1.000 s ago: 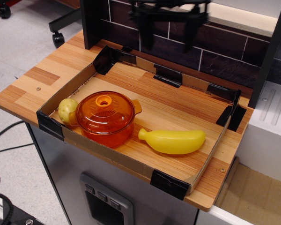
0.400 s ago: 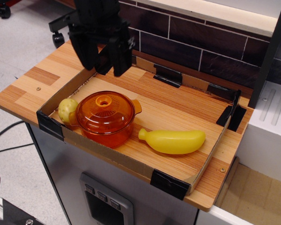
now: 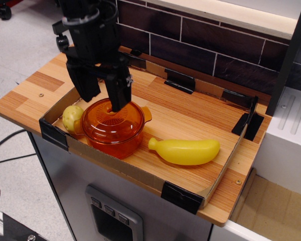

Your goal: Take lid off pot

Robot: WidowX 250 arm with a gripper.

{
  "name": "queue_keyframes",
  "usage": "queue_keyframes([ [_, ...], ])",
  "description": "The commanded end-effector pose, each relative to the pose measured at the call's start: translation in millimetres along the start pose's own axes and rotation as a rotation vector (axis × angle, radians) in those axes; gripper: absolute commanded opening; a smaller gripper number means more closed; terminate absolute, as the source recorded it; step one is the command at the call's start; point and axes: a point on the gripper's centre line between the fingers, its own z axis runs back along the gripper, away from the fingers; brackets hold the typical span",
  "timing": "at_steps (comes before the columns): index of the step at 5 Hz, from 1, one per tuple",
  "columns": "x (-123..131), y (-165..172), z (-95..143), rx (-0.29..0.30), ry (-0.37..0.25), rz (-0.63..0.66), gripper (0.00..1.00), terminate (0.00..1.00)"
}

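Note:
The orange translucent pot (image 3: 115, 140) stands at the front left of the cardboard tray (image 3: 140, 173), with the domed orange lid (image 3: 110, 120) sitting on it. My black gripper (image 3: 104, 103) hangs right above the lid, open, with one finger (image 3: 89, 85) to the left and the other finger (image 3: 118, 93) in front of the lid's centre. The knob is mostly hidden behind the right finger. I cannot tell whether the fingers touch the lid.
A yellow-green toy fruit (image 3: 72, 117) sits against the pot's left side. A yellow banana (image 3: 185, 151) lies to the pot's right in the tray. A dark brick wall (image 3: 215, 47) backs the counter, and a white unit (image 3: 291, 135) stands at the right.
The gripper came from the back wall, moved left and forward, and dropped down over the lid. The pot, lid and banana have not moved.

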Motion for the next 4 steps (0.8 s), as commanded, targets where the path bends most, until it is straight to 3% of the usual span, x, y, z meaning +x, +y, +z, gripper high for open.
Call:
queue_keyframes([
  [1, 9.4, -5.8, 0.7, 0.019, -0.046, -0.012, 1.00, 0.00],
  [4, 11.4, -3.1, -14.7, 0.057, -0.038, -0.020, 1.00, 0.00],
])
